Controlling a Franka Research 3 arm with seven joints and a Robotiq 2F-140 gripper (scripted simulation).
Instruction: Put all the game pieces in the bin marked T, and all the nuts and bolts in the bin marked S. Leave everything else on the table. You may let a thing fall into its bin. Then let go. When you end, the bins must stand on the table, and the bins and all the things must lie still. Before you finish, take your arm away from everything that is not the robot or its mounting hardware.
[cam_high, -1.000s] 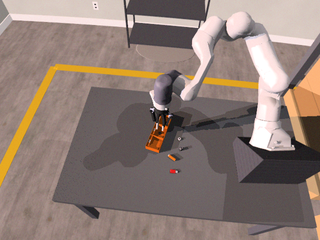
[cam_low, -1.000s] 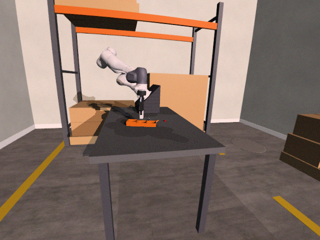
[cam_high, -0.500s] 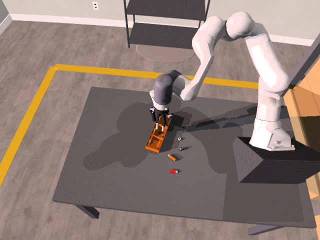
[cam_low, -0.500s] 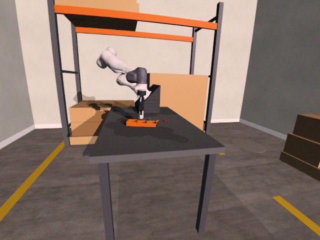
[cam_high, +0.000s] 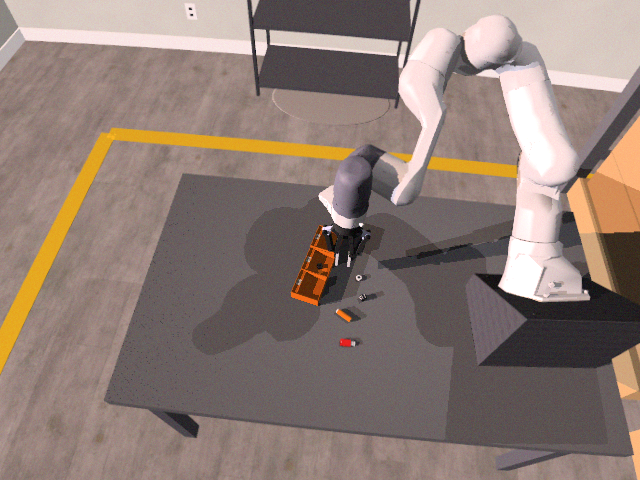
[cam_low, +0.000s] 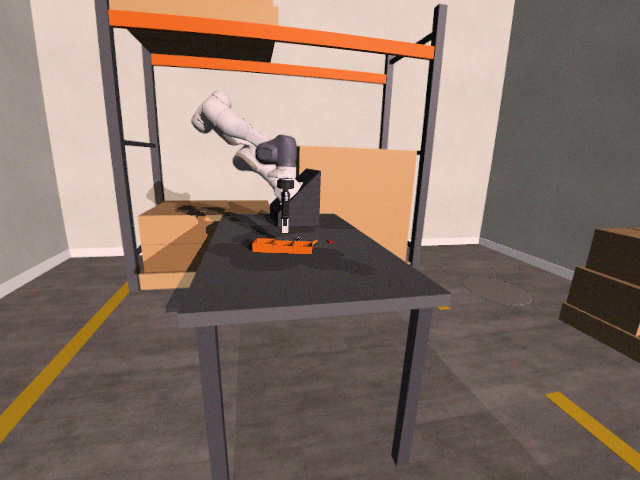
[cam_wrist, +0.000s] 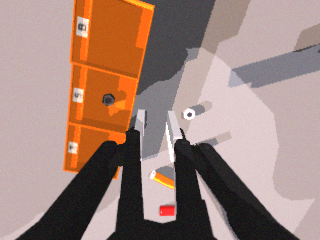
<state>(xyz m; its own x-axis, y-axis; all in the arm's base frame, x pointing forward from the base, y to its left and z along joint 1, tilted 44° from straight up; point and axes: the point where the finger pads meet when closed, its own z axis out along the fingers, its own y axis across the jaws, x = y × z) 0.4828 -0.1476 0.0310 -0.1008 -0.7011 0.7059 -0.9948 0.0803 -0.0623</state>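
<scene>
A dark table (cam_high: 248, 372) carries the whole layout, with the white arm (cam_high: 537, 155) rising from a block at its right edge and reaching over toward the middle. An orange tray (cam_high: 310, 268) of three bins in a row lies near the table's centre; in the wrist view its labels are too blurred to read with certainty. The middle bin (cam_wrist: 100, 97) holds a dark nut (cam_wrist: 108, 99). The gripper (cam_wrist: 156, 129) hangs pointing down just beside the tray's long edge, over bare table, its fingers drawn close together with a narrow gap and nothing between them. To its right a white nut (cam_wrist: 189, 113) lies on the table. Further along sit a small die (cam_high: 362, 297), an orange cylinder (cam_high: 343, 314) and a red piece (cam_high: 346, 342), all apart from the tray.
</scene>
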